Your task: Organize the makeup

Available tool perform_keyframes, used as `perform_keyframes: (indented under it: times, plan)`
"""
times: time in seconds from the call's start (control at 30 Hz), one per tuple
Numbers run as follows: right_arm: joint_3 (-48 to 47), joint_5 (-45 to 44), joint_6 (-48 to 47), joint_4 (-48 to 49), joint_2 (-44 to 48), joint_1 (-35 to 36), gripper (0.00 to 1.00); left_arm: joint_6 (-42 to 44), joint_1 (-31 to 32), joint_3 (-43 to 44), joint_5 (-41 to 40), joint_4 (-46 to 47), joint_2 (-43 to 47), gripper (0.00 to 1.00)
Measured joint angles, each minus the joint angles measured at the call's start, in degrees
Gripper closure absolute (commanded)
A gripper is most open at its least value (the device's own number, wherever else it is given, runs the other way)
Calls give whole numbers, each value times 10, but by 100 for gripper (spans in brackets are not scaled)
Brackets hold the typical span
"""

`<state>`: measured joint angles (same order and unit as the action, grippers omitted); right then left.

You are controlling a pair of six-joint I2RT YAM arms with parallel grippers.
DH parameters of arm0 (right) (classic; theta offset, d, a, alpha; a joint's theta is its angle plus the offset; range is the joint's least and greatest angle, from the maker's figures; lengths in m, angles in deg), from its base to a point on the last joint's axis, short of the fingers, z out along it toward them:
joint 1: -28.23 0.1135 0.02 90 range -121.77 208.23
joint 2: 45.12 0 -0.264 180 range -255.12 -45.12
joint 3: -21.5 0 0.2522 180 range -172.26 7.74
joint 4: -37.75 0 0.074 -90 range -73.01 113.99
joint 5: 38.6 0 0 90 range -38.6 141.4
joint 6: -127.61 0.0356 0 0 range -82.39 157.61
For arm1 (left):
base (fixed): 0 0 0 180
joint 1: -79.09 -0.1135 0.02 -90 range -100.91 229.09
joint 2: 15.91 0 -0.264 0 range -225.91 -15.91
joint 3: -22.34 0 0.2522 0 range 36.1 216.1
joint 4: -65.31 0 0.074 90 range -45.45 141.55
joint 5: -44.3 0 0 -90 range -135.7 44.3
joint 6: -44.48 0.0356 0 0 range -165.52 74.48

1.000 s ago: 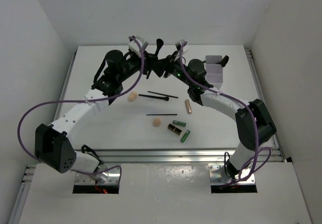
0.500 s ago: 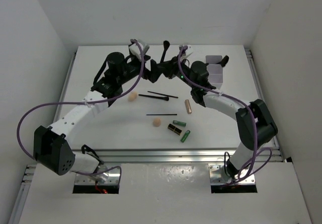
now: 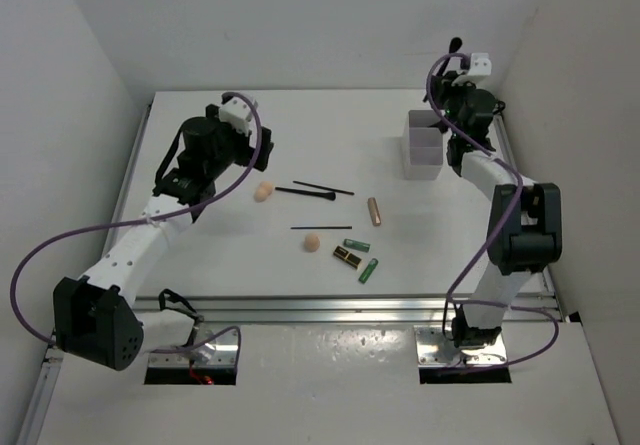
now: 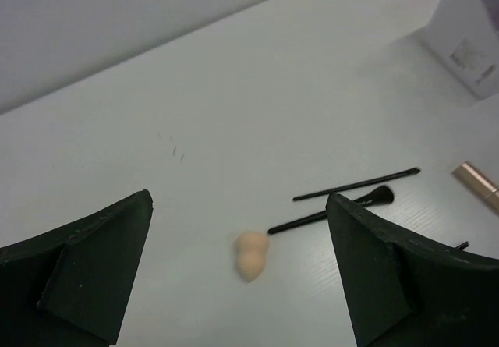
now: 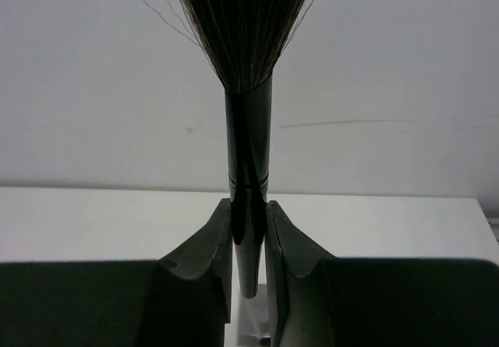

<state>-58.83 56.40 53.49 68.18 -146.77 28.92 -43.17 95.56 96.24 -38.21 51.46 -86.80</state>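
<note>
On the table, seen from above, the left gripper hangs with its jaws wide and nothing in them, just above a sponge. Beside that sponge lie a second brush and a pencil. Nearer the arms lie a lower pencil, a second sponge, a copper tube, a green tube, a lipstick and another green tube. At the far right, the right gripper is raised above the box and holds a brush upright, head up.

From the left wrist, the two fingers stand far apart. The sponge lies on the table between them, the second brush and pencil to its right, and the copper tube at the right edge.

From the right wrist, both pads pinch the brush handle, and the bristles fan out at the top. Whether the handle's tip is inside the box, I cannot tell.
</note>
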Motion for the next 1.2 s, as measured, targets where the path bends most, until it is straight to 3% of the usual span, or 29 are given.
perform_keyframes:
  times: [0.27, 0.5, 0.7, 1.0, 1.2]
  plan:
    - [-48, 10, -28, 5, -141, -24, 100, 9, -41, -59, -11, -39, 4, 0]
    - [-48, 10, -38, 16, -158, -24, 99, 13, -61, -61, -7, -43, -1, 0]
    - [-29, 7, -38, 32, -163, -21, 66, 14, -71, -61, 2, -42, -26, 0]
    - [5, -13, -35, 31, -154, -17, 41, 15, -75, -58, 16, -42, -30, 0]
    - [9, -25, -54, 1, -77, -2, 24, 14, -77, -56, 17, -42, -33, 0]
